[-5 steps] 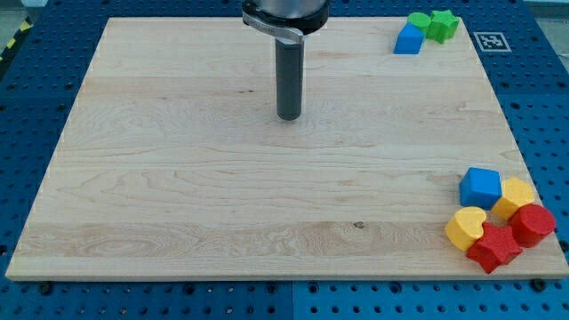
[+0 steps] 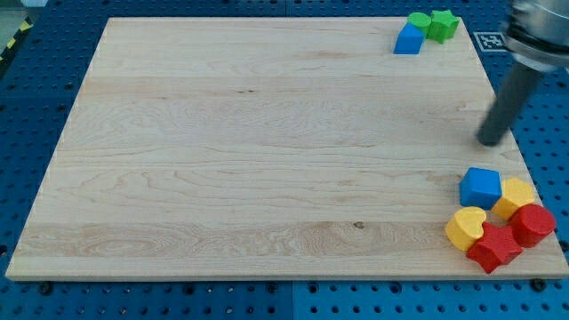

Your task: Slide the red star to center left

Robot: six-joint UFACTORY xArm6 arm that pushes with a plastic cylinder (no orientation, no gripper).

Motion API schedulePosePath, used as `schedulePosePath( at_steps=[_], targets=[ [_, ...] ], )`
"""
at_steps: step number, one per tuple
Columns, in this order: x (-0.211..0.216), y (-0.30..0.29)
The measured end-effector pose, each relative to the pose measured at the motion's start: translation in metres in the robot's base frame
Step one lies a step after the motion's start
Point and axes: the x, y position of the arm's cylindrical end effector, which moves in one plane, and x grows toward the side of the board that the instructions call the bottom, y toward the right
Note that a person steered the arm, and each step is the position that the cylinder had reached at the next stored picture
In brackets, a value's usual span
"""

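The red star (image 2: pixel 493 247) lies at the view's bottom right corner of the wooden board (image 2: pixel 222 151), in a cluster. It touches a yellow heart (image 2: pixel 466 227) on its left and a red cylinder-like block (image 2: pixel 532 224) on its right. A blue cube (image 2: pixel 481 188) and a yellow block (image 2: pixel 515 196) sit just above them. My tip (image 2: pixel 490 141) is near the board's right edge, above the blue cube and apart from it, well above the red star. The rod is motion-blurred.
A blue block (image 2: pixel 408 39) and two green blocks (image 2: pixel 418 21) (image 2: pixel 443 24) sit together at the view's top right corner. A marker tag (image 2: pixel 490 41) lies off the board on the blue pegboard table.
My tip has moved fast from the board's upper middle to the right edge, just above the bottom-right cluster. No block has moved.
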Motion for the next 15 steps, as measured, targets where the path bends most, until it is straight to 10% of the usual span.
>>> schedulePosePath(
  at_steps=[2,7,15],
  targets=[
    [0.093,0.059],
    [0.142,0.03],
    [0.142,-0.056]
  ],
)
